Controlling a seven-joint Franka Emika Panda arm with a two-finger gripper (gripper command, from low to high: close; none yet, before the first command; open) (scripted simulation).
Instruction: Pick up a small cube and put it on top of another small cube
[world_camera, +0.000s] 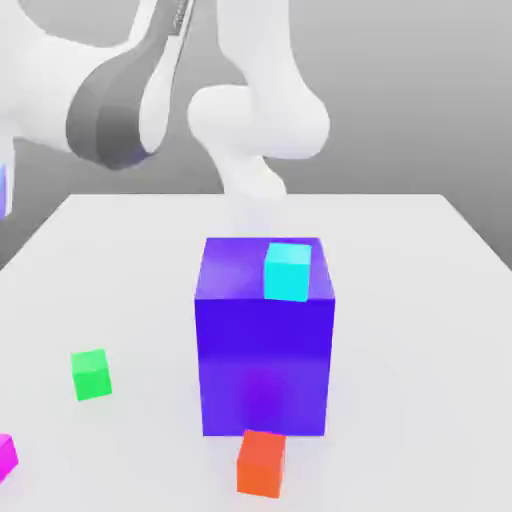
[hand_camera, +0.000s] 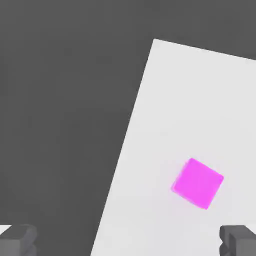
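White table (hand_camera: 200, 100) under spread gripper (hand_camera: 128, 242), fingertips (hand_camera: 17, 239) cut off at frame edge; pink cube (hand_camera: 197, 183) below, nearer one finger, untouched. Green cube (world_camera: 91, 375) well apart.

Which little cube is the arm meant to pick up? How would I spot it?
Start at the big blue-purple block mid-table, then look toward the exterior view's left, past the green cube, to the table's near corner. The magenta cube sits there, the only pink one.
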